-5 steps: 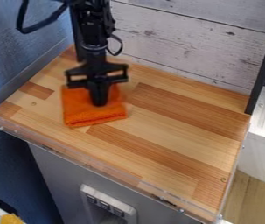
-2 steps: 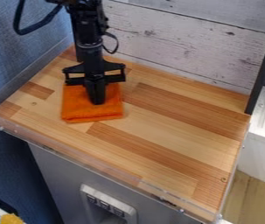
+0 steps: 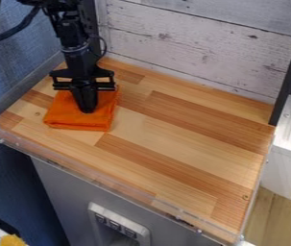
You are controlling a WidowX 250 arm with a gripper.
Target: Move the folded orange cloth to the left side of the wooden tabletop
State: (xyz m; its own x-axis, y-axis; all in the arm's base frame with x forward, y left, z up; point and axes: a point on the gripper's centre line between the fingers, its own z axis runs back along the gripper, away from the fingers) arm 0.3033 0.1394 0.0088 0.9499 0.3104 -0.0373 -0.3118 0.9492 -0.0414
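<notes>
The wooden counter [image 3: 179,139] was the largest thing, lying under the work. Behind it stood the wall of whitish boards [image 3: 192,50], and at the left side was the blue wall [image 3: 13,72]. The grey cabinet [image 3: 64,192] was below the counter's front edge. 1 black robot arm [image 3: 77,48] came down from the upper left, and its black gripper [image 3: 87,109] was placed over the left part of the counter. The gripper was narrow, with its 2 fingers together, and its lower end touched the top of the orange cloth [image 3: 64,115]. I could not tell whether some cloth was pinched there. The cloth lay folded and flat on the counter, near the left end. Smaller still was the socket panel [image 3: 117,225] on the cabinet, and the yellow thing [image 3: 13,240] was in the lower left corner.
</notes>
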